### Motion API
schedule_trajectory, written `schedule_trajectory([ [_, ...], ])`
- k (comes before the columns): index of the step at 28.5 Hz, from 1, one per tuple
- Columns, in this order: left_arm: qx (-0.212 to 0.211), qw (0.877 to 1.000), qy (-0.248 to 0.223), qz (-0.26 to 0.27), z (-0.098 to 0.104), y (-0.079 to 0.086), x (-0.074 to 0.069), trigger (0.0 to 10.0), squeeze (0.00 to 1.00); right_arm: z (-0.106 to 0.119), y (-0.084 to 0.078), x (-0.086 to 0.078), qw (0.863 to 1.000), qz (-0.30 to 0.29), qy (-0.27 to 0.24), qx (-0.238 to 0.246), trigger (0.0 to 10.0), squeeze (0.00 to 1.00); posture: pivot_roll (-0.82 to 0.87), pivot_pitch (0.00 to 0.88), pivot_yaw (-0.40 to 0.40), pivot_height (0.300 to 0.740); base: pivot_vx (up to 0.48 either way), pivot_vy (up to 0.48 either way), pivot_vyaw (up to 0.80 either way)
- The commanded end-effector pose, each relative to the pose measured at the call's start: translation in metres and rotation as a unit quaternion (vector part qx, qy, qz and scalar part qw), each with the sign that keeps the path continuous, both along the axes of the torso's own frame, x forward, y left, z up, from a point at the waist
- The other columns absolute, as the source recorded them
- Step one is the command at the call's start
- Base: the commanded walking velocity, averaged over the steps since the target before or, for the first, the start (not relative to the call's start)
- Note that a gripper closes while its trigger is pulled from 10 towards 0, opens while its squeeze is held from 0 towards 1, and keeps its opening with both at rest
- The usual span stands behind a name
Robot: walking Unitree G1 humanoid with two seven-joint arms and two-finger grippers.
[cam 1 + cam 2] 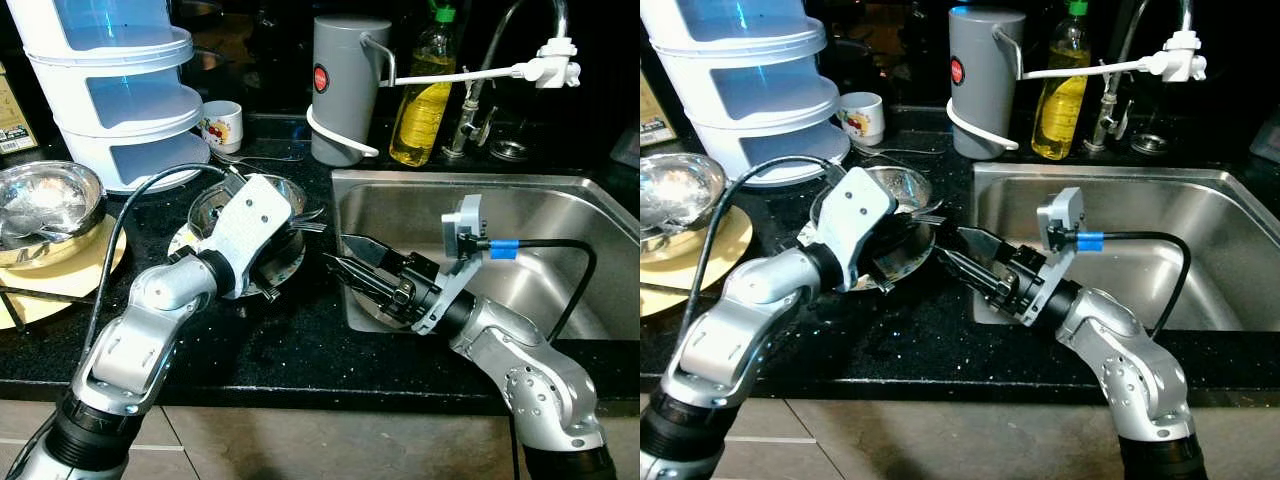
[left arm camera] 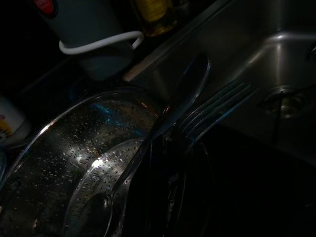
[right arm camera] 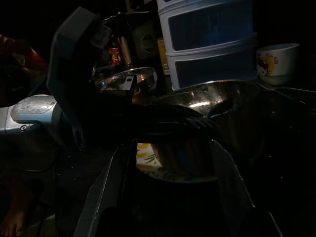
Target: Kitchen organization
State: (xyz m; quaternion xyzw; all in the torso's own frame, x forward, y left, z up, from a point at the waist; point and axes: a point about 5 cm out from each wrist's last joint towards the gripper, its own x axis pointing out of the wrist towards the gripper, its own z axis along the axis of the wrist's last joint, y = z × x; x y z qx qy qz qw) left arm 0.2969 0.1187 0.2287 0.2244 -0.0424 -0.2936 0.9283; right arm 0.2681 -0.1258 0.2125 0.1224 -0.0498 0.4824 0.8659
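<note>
A steel bowl [image 1: 902,185] stands on the black counter, left of the sink. My left gripper [image 1: 285,235] reaches over its rim, shut on a spoon [image 2: 182,98] and a fork [image 2: 217,106] whose ends stick out toward the sink. The fork tines [image 1: 310,225] show past the bowl's edge. My right gripper [image 1: 338,252] hovers at the sink's left edge, pointing at the bowl. Its fingers [image 3: 106,192] are spread apart with nothing between them, a short way from the cutlery tips.
The steel sink [image 1: 560,200] lies to the right. Behind it stand a tap [image 1: 480,80], an oil bottle [image 1: 425,90] and a grey jug [image 1: 345,90]. At back left are a white stacked container [image 1: 110,90] and a small cup [image 1: 222,125]. Another steel bowl [image 1: 45,210] sits far left.
</note>
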Motion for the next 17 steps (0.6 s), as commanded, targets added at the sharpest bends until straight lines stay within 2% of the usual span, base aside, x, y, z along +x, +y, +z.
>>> schedule_trajectory([
  [1,0.020,0.999,0.020,0.018,-0.010,0.005,0.003,10.0,0.00,-0.001,0.002,-0.002,1.000,0.002,0.002,-0.010,10.0,0.00,-0.07,0.000,-0.047,0.740,0.000,0.000,0.00],
  [2,0.018,0.999,0.014,0.025,-0.008,0.006,0.004,10.0,0.83,-0.001,0.002,-0.002,1.000,0.002,0.003,-0.009,10.0,0.00,-0.07,0.000,-0.047,0.740,0.000,0.000,0.00],
  [3,0.017,0.999,0.008,0.030,-0.006,0.007,0.004,10.0,1.00,-0.001,0.002,-0.002,1.000,0.003,0.003,-0.009,10.0,0.00,-0.07,0.000,-0.047,0.740,0.000,0.000,0.00],
  [7,0.013,0.999,-0.001,0.035,-0.001,0.008,0.005,10.0,1.00,-0.001,0.002,-0.002,1.000,0.003,0.003,-0.008,10.0,0.00,-0.07,0.000,-0.047,0.740,0.000,0.000,0.00],
  [8,0.015,0.999,-0.002,0.030,0.000,0.006,0.005,10.0,0.00,-0.001,0.002,-0.002,1.000,0.003,0.003,-0.008,10.0,0.00,-0.07,0.000,-0.047,0.740,0.000,0.000,0.00],
  [15,0.012,1.000,-0.003,0.020,0.000,0.002,0.003,10.0,0.00,0.000,0.003,-0.002,1.000,0.003,0.003,-0.007,10.0,0.00,-0.07,0.000,-0.047,0.740,0.000,0.000,0.00],
  [16,0.012,1.000,-0.003,0.020,0.000,0.002,0.003,8.4,0.00,0.000,0.003,-0.002,1.000,0.003,0.003,-0.007,10.0,0.00,-0.07,0.000,-0.047,0.740,0.000,0.000,0.00],
  [17,0.012,1.000,-0.006,0.020,0.001,0.002,0.003,6.0,0.00,0.000,0.003,-0.002,1.000,0.002,0.003,-0.007,10.0,0.00,-0.07,0.000,-0.047,0.740,0.000,0.000,0.00],
])
